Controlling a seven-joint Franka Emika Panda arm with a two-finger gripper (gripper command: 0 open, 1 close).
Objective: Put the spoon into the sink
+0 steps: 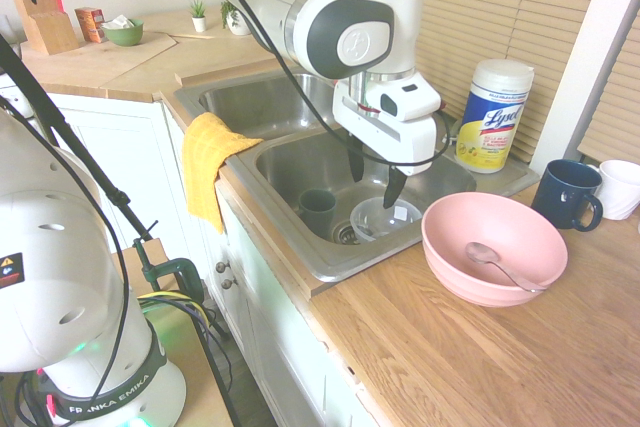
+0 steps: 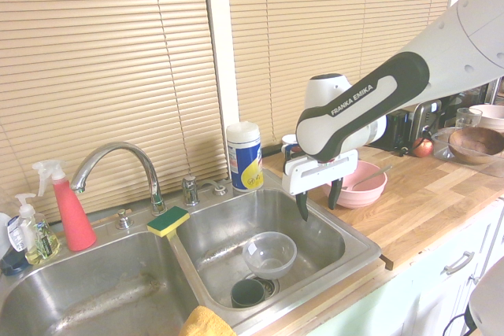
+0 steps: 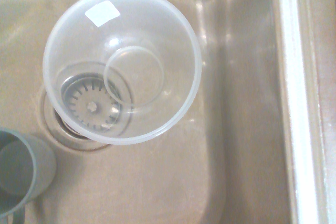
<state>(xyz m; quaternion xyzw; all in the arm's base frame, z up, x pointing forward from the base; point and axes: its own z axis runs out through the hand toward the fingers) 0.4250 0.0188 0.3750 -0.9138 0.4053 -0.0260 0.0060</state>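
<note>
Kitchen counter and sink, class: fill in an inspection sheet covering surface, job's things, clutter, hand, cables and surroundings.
Surface: wooden counter around a steel two-basin sink.
Job's things: spoon lies in the pink bowl on the counter, not in the sink.
Clutter: clear plastic bowl and grey cup in the near basin; wipes canister, navy mug, white mug, yellow cloth, sponge, spray bottle.
Hand: hand open, empty, pointing down over the basin.
Cables: black cable along the arm.
Surroundings: closed blinds, faucet.
</note>
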